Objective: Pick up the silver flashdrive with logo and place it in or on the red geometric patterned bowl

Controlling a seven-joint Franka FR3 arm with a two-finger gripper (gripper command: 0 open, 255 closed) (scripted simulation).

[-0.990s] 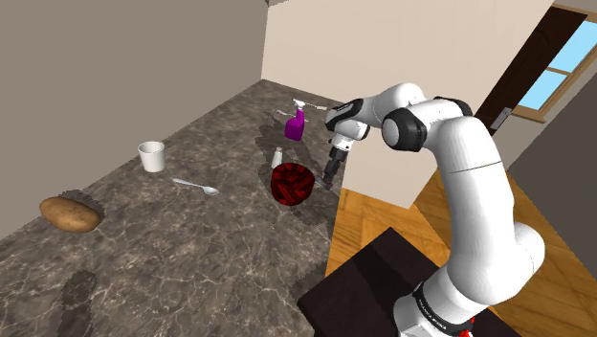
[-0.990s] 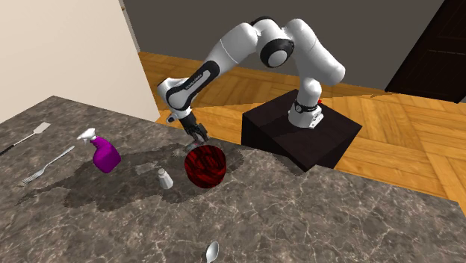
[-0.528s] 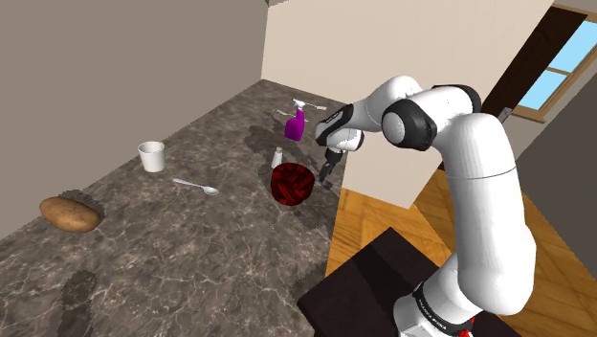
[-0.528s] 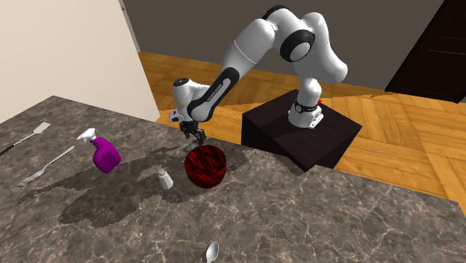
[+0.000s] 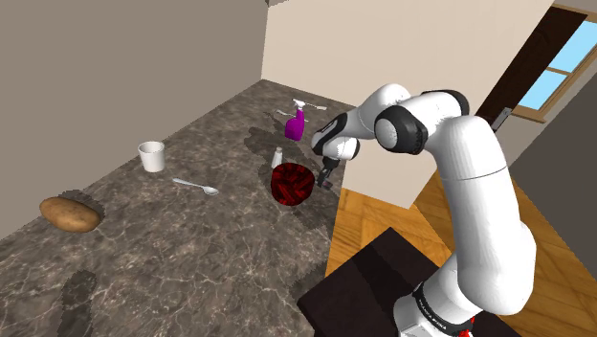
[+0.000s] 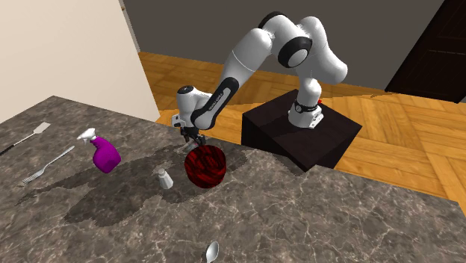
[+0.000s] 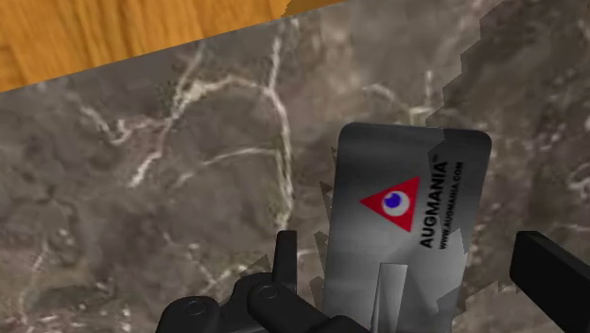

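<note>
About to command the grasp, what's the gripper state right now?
Gripper: open, straddling the silver flashdrive on the counter, not clasping it.

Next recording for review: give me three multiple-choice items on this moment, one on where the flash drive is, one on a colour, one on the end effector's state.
1. Where is the flash drive? A in a drawer; B on the counter; C on a chair.
2. What colour is the spray bottle? A green; B yellow; C purple.
3. The end effector's fingers are: A open; B shut on nothing; C shut on the flash drive.
Key: 1 B, it lies on the veined counter; 2 C, its body is purple; 3 A, the fingers stand apart on either side of the drive without touching it.
</note>
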